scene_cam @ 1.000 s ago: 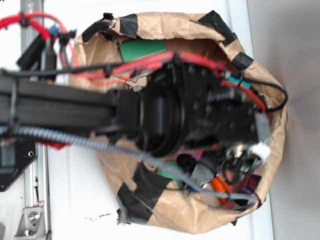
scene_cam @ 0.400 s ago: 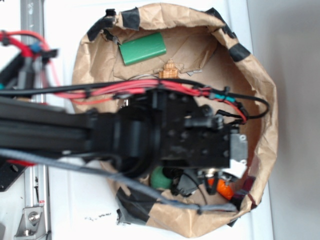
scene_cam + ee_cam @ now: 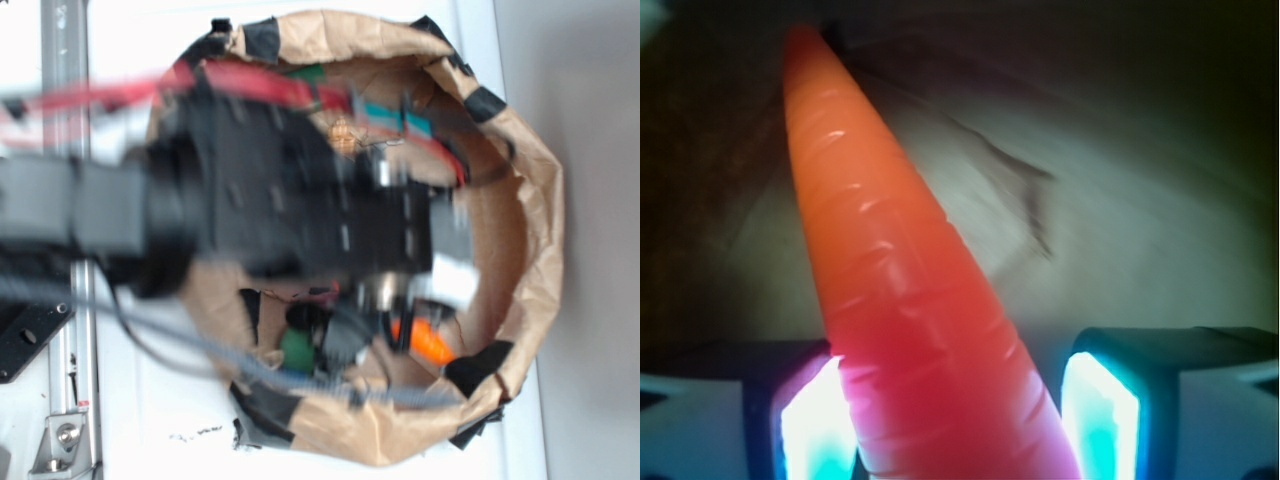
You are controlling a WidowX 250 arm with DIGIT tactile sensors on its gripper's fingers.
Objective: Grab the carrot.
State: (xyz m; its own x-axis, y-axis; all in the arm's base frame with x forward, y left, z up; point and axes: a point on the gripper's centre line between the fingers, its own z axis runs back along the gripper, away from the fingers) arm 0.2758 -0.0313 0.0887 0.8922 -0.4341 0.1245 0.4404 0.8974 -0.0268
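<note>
Since the carrot (image 3: 910, 300) is seen running up between the two lit pads (image 3: 815, 425) in the wrist view, w/ the left pad touching it and a slim gap at the right, the grasp step looks nearly done; whether the jaws are fully clamped can't be told. In the exterior view the carrot sits near the bottom edge of the paper bag (image 3: 530, 290), right of the green ball (image 3: 296, 346). Next, a firm close is called for, then a straight lift. The arm is reached across the bag from the left, gripper (image 3: 405, 315) pointed down, blurred.

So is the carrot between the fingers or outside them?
Between them: in the wrist view the carrot runs up from between the two fingers. A firm squeeze: cannot tell.
</note>
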